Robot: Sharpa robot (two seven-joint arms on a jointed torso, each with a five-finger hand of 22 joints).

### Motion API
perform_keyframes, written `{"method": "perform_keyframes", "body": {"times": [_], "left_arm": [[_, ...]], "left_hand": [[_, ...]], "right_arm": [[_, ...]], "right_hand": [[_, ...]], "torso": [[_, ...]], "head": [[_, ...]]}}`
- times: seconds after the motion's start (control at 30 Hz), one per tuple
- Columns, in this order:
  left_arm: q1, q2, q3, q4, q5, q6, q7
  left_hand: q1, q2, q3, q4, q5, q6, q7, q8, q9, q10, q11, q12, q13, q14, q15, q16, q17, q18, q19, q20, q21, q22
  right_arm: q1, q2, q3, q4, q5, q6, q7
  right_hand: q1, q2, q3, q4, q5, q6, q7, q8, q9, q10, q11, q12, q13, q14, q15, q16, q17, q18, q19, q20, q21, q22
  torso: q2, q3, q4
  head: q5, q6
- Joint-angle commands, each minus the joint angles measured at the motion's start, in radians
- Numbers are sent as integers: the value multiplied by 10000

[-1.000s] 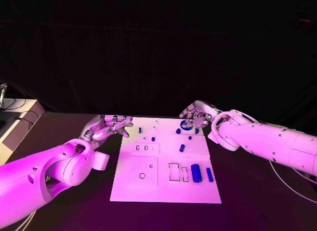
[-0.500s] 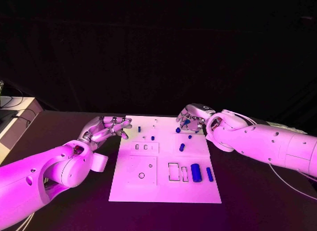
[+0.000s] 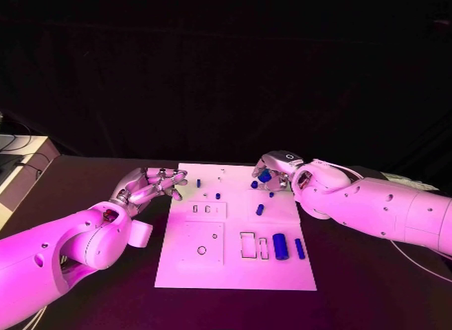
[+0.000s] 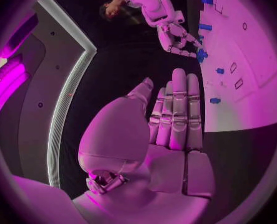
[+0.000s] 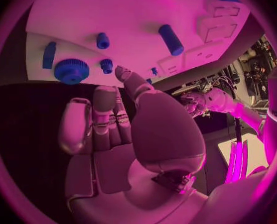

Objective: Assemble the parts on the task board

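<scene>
While the task board (image 3: 236,234) lies flat in the middle of the counter (image 3: 365,275), the right hand (image 3: 270,172) hovers at its far right corner, fingers (image 5: 104,119) loosely apart and holding nothing, just short of a blue toothed wheel (image 5: 71,70). The left hand (image 3: 152,184) hovers beside the board's left edge, fingers (image 4: 179,109) straight, together, empty. Small blue parts (image 3: 279,246) lie scattered over the board.

The left hand (image 4: 173,119), fingers straight and together, holds nothing beside the task board (image 4: 250,99).
</scene>
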Motion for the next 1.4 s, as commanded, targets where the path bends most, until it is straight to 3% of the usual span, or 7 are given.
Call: {"method": "perform_keyframes", "body": {"times": [0.03, 0.2, 0.47, 0.7, 1.0, 1.4], "left_arm": [[-4, -12, 11, 81, -51, 176, 23], [-4, -43, 13, 146, -56, 171, 19], [-2, -81, 19, 211, -65, 185, -11], [-2, -90, 26, 211, -67, 197, -43], [-1, -77, 29, 171, -78, 200, -106], [-1, -60, 30, 100, -186, 125, -255]], "left_hand": [[-65, 64, 65, -1, -32, -65, -20, -27, 5, -59, -7, -11, -9, 56, -14, -34, 7, 114, 11, 14, -34, -8], [-65, 64, 65, -1, -32, -65, -20, -27, 5, -59, -7, -11, -9, 56, -14, -34, 7, 114, 11, 14, -34, -8], [-79, 49, 98, -3, -31, -74, -13, -27, 5, -68, -2, -9, -8, 56, -12, -46, 18, 112, 7, 14, -28, -25], [-89, 53, 113, 3, -31, -82, -9, -27, 5, -81, 3, -10, -8, 51, -8, -56, 21, 111, 2, 16, -30, -37], [-89, 53, 113, 3, -31, -82, -9, -27, 5, -81, 3, -10, -8, 51, -8, -56, 21, 111, 2, 16, -30, -37], [-90, 33, 140, -16, -44, -85, -3, -26, 5, -84, 5, -9, -8, 46, -6, -78, 22, 111, -6, 20, -29, -64]], "right_arm": [[-18, 51, 3, -65, -677, 73, -387], [-30, 120, 3, -177, -752, 25, -455], [-43, 219, 3, -406, -724, -90, -449], [-46, 256, 4, -448, -562, -168, -362], [-60, 293, 5, -459, -486, 41, -309], [-67, 305, 5, -487, -445, 151, -303]], "right_hand": [[215, -46, -198, 283, -95, -138, -15, -18, -12, -106, 25, -3, -5, -65, 68, 215, -306, 154, 115, 72, -143, 88], [338, -110, -172, 460, -121, -197, -13, -34, -13, -69, 21, -4, -6, -150, 72, 493, -711, 158, 191, 72, -373, 341], [285, -63, -67, 410, -114, -261, -11, -27, -16, 46, 3, -13, -10, -175, 61, 634, -955, 157, 286, 69, -656, 720], [-68, 8, 641, 166, -124, -451, -48, -27, -17, 607, -119, -19, -15, -174, -21, 641, -987, 145, 339, 18, -785, 996], [-304, -25, 1175, 102, -102, -415, -50, -23, -13, 1030, -214, -16, -11, -170, -82, 629, -990, 141, 392, -21, -937, 1241], [-324, -21, 1302, 142, -113, -318, -47, -21, -8, 1147, -241, -12, -7, -161, -100, 614, -975, 142, 492, -35, -1231, 1608]], "torso": [[73, -15, 12], [139, -35, 48], [231, -61, 94], [290, -71, 129], [375, -86, 121], [443, -94, 137]], "head": [[-24, 15], [-45, 29], [-96, 63], [-114, 81], [-121, 133], [-150, 171]]}}
